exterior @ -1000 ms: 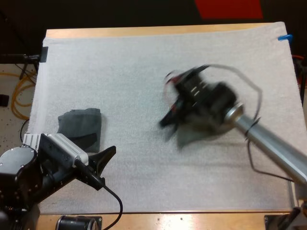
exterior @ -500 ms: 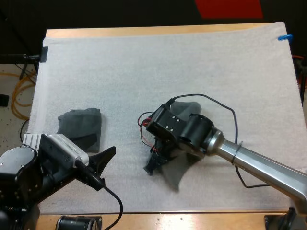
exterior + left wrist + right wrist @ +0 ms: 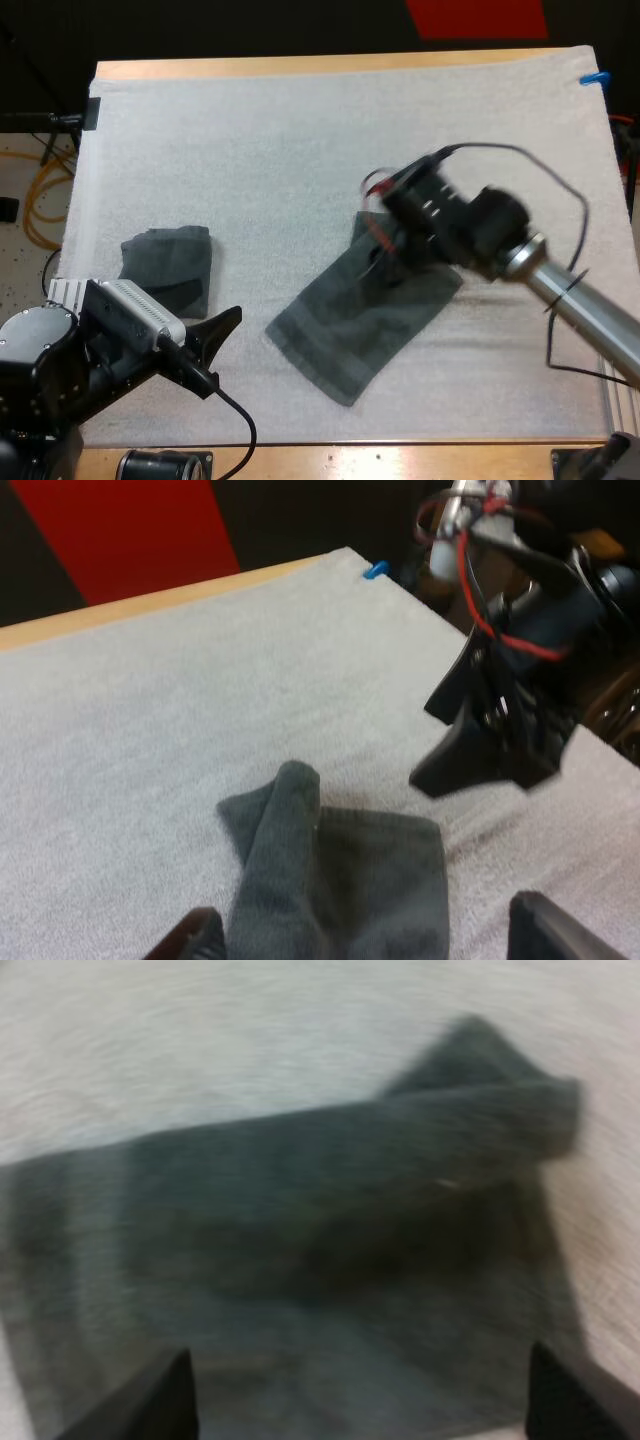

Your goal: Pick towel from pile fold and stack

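Mat (image 3: 250,150), towel (image 3: 350,320) below right jaws (apart)

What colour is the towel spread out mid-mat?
Dark grey-green, plain; the spread towel shows best in the high view.

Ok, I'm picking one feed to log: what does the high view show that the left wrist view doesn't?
The high view adds the folded towel near my left tool and all of the spread towel. The left wrist view adds a side look at that towel's raised corner. Both share the spread towel, the right tool over it and the white mat.
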